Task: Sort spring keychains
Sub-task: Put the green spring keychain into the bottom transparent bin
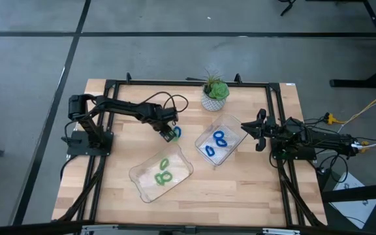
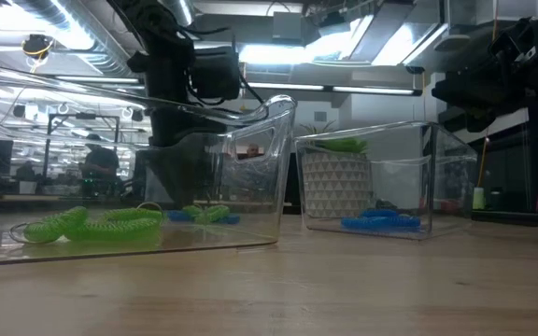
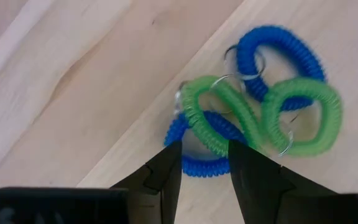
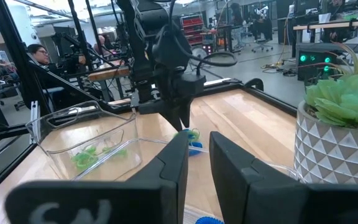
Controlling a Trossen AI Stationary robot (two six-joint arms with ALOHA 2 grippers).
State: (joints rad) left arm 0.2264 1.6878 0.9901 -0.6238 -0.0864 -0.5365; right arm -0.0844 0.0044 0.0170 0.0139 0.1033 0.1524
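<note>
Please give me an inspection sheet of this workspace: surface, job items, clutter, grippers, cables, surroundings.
Surface: wooden table, bare between trays.
Job's things: green keychains in one clear tray; blue keychains in the other tray; unsorted pile of two blue and two green on the wood.
Clutter: potted plant.
Grippers: left gripper open above the pile; right gripper nearly closed, waiting beside the blue tray.
Cables: bundle off the table's right edge.
Surroundings: seated person beyond the table.

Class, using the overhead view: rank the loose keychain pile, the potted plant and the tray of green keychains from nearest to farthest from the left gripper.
From the left gripper:
1. Loose keychain pile, right at its jaws.
2. Tray of green keychains, toward the table's front.
3. Potted plant, at the back edge. Two and three are fairly close.
</note>
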